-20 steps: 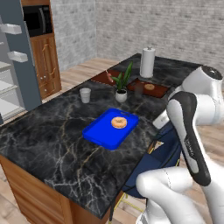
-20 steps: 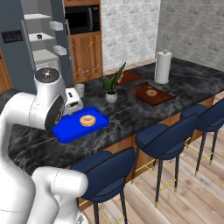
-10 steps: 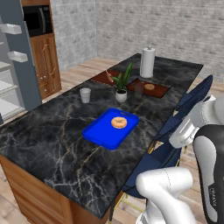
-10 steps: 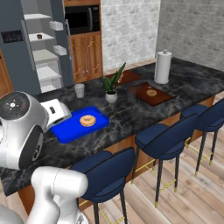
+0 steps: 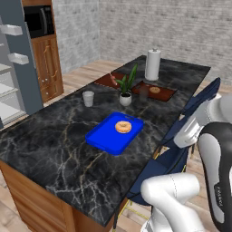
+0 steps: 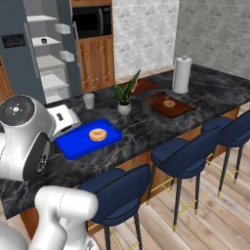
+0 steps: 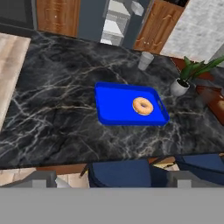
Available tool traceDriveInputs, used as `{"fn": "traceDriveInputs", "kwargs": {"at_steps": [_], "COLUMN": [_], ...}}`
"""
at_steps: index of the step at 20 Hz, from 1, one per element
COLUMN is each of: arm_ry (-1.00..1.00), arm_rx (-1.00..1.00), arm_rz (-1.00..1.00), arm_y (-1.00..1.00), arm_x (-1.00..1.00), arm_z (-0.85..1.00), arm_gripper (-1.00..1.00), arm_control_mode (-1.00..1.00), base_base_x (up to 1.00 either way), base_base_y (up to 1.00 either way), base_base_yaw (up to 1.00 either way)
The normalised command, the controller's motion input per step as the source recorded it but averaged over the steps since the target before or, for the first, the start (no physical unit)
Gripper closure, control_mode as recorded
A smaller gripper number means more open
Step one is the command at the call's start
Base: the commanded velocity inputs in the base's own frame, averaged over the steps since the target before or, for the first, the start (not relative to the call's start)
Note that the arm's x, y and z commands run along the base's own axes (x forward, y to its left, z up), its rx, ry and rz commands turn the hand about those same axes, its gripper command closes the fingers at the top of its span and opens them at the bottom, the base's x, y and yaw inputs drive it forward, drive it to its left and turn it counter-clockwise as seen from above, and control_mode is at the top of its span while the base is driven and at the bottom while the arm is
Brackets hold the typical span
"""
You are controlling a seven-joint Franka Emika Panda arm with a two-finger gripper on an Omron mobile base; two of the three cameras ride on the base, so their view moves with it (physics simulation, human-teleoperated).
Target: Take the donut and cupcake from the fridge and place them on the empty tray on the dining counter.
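Fridge (image 6: 46,53) far past counter, doors open, small dark thing on upper shelf, too small to name. Dining counter (image 5: 59,149) long, black. One blue tray (image 5: 114,132) near stool-side edge; one donut (image 5: 123,127) inside, toward far end. Pincer (image 7: 112,183) wide, holding nothing, back over stools, well apart from tray. Three stools (image 6: 183,158).

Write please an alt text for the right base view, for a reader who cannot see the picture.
A donut lies on a blue tray on the black marble dining counter, with the robot's white arm at the lower left. Behind stand a cup, a potted plant, a paper towel roll and the open fridge; blue stools line the front.
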Motion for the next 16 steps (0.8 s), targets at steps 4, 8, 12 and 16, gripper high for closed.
{"fn": "traceDriveInputs", "kwargs": {"at_steps": [4,8,12,16], "arm_ry": [0.00,0.00,0.00,0.00], "arm_rx": [0.00,0.00,0.00,0.00], "arm_rz": [0.00,0.00,0.00,0.00], "arm_y": [0.00,0.00,0.00,0.00], "arm_x": [0.00,0.00,0.00,0.00], "arm_z": [0.00,0.00,0.00,0.00], "arm_gripper": [-1.00,-1.00,-1.00,-1.00], "arm_control_mode": [1.00,1.00,1.00,1.00], "base_base_x": [-0.39,-1.00,-1.00,-0.60], "base_base_y": [-0.06,-0.01,0.06,0.73], "base_base_yaw": [0.00,0.03,0.09,0.12]}}
